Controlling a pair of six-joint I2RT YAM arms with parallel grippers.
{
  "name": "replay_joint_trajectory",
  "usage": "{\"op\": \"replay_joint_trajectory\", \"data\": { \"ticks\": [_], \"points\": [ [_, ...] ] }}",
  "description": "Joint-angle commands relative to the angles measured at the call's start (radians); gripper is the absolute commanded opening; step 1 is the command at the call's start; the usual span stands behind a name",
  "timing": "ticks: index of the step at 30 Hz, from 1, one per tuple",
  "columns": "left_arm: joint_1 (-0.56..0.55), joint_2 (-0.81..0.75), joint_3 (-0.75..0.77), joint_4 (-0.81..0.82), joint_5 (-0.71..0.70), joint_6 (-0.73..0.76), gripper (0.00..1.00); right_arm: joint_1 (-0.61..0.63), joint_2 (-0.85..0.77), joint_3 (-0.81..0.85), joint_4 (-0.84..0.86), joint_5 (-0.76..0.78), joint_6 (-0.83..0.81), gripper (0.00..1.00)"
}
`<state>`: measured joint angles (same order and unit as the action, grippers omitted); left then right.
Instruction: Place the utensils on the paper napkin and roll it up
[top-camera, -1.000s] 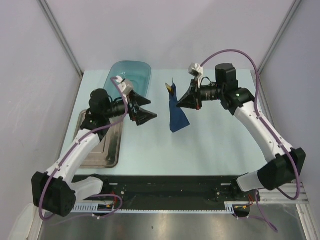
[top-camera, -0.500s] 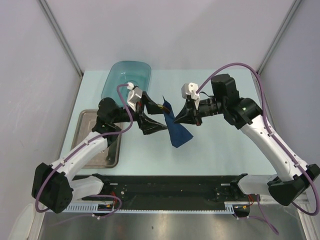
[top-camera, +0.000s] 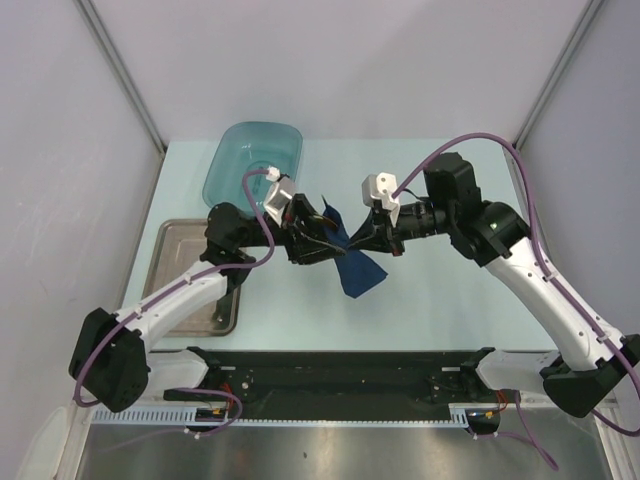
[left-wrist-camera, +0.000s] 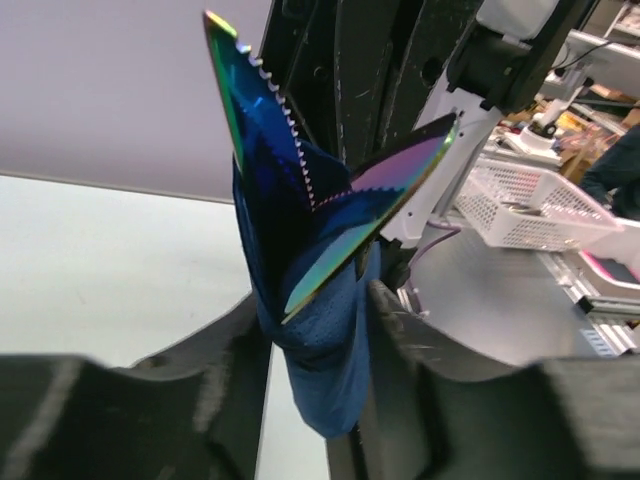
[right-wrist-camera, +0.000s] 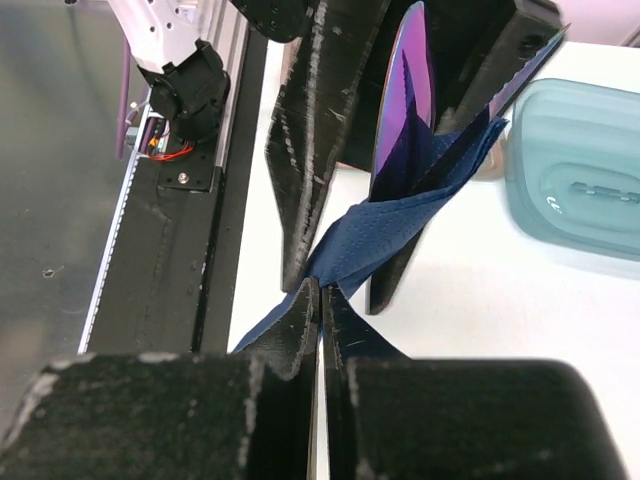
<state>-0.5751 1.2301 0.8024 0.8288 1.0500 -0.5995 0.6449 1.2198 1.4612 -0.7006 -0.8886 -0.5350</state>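
Note:
The dark blue paper napkin (top-camera: 362, 274) hangs bunched above the table, wrapped loosely round the utensils (left-wrist-camera: 262, 112), whose iridescent blades stick out of its top, one of them serrated. My left gripper (left-wrist-camera: 318, 305) grips the lower part of the bundle, a finger pressed against each side of the napkin (left-wrist-camera: 330, 370). From the other side my right gripper (right-wrist-camera: 322, 290) is shut on a fold of the napkin (right-wrist-camera: 392, 228), just below the left gripper's fingers (right-wrist-camera: 300, 150). In the top view the two grippers (top-camera: 336, 244) (top-camera: 356, 244) meet tip to tip at the bundle.
A translucent teal tub (top-camera: 255, 165) stands at the back left of the table, also seen in the right wrist view as the tub (right-wrist-camera: 580, 170). A metal tray (top-camera: 185, 270) lies at the left edge under the left arm. The black rail (top-camera: 340, 370) runs along the near edge.
My left gripper swung right to the hanging bundle and closed round it. The right gripper carried the napkin a little toward the front, staying shut.

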Motion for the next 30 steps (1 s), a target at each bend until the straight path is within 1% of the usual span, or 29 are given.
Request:
{"op": "replay_joint_trajectory", "data": {
  "ticks": [1, 2, 3, 6, 9, 11, 12, 13, 15, 16, 18, 19, 21, 23, 24, 25, 28, 30],
  "points": [
    [-0.011, 0.006, -0.006, 0.111, 0.016, -0.039, 0.35, 0.010, -0.043, 0.045, 0.075, 0.010, 0.001, 0.00],
    [-0.009, 0.012, -0.008, 0.121, 0.019, -0.046, 0.31, 0.012, -0.043, 0.042, 0.076, 0.011, 0.006, 0.00],
    [-0.011, 0.014, -0.011, 0.131, 0.025, -0.052, 0.20, 0.012, -0.045, 0.038, 0.078, 0.016, 0.012, 0.00],
    [-0.008, 0.022, -0.016, 0.173, 0.039, -0.075, 0.07, 0.013, -0.060, 0.018, 0.104, 0.030, 0.038, 0.00],
    [-0.008, 0.016, -0.009, 0.156, 0.045, -0.068, 0.00, 0.013, -0.075, 0.002, 0.121, 0.049, 0.049, 0.00],
    [0.000, 0.012, -0.006, 0.132, 0.042, -0.060, 0.00, 0.013, -0.085, -0.007, 0.124, 0.063, 0.056, 0.00],
    [0.001, 0.009, -0.003, 0.124, 0.041, -0.060, 0.00, 0.013, -0.089, -0.010, 0.122, 0.083, 0.070, 0.06],
    [0.010, 0.008, -0.002, 0.116, 0.038, -0.059, 0.00, 0.015, -0.094, -0.012, 0.121, 0.092, 0.076, 0.24],
    [0.018, 0.006, 0.004, 0.099, 0.024, -0.059, 0.00, 0.012, -0.111, -0.016, 0.101, 0.121, 0.082, 0.47],
    [0.029, 0.011, 0.009, 0.093, 0.021, -0.062, 0.00, 0.010, -0.118, -0.018, 0.089, 0.131, 0.081, 0.62],
    [0.037, 0.017, 0.033, 0.078, 0.019, -0.060, 0.00, 0.004, -0.144, -0.032, 0.046, 0.160, 0.079, 0.73],
    [0.044, 0.023, 0.041, 0.076, 0.022, -0.057, 0.00, 0.002, -0.152, -0.038, 0.033, 0.171, 0.086, 0.75],
    [0.052, 0.031, 0.069, 0.064, 0.033, -0.054, 0.00, -0.014, -0.170, -0.051, -0.023, 0.171, 0.086, 0.75],
    [0.057, 0.043, 0.084, 0.056, 0.041, -0.054, 0.00, -0.024, -0.181, -0.056, -0.075, 0.172, 0.089, 0.72],
    [0.058, 0.045, 0.093, 0.056, 0.042, -0.056, 0.00, -0.030, -0.184, -0.064, -0.088, 0.168, 0.087, 0.70],
    [0.058, 0.046, 0.096, 0.056, 0.042, -0.057, 0.00, -0.033, -0.192, -0.070, -0.100, 0.166, 0.084, 0.63],
    [0.058, 0.055, 0.103, 0.073, 0.032, -0.066, 0.00, -0.037, -0.190, -0.091, -0.131, 0.169, 0.079, 0.57],
    [0.058, 0.065, 0.110, 0.092, 0.031, -0.082, 0.00, -0.045, -0.184, -0.110, -0.148, 0.180, 0.079, 0.57]
  ]
}}
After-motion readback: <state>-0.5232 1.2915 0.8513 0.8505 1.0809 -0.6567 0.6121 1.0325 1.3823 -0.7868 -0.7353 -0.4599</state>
